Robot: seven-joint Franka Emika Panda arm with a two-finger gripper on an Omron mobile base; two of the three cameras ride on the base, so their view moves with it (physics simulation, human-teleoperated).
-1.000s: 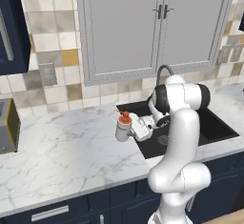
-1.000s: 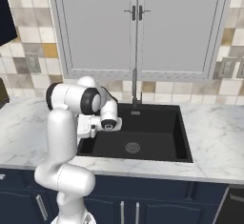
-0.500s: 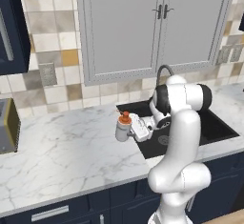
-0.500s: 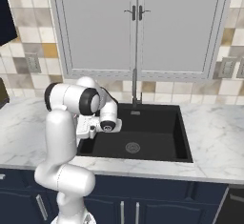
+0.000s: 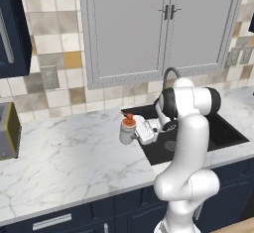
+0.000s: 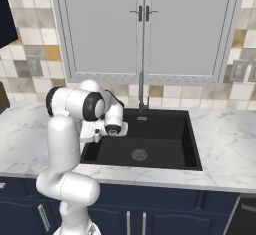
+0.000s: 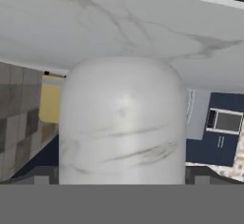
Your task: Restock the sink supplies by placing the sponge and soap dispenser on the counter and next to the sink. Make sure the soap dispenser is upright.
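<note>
Soap dispenser (image 5: 127,130): upright in the air above the marble bench (image 5: 64,157) just left of the sink (image 5: 198,133), between the fingers of the end effector (image 5: 135,131), whose jaws are closed on the bottle body. Arm: elbow raised over the basin, forearm reaching low and sideways to the left

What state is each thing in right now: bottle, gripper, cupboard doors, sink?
Soap dispenser: upright, held above the counter beside the sink.
Gripper: closed, jaws gripping either side of the dispenser.
Cupboard doors: shut.
Sink: empty, no water running from the faucet.
</note>
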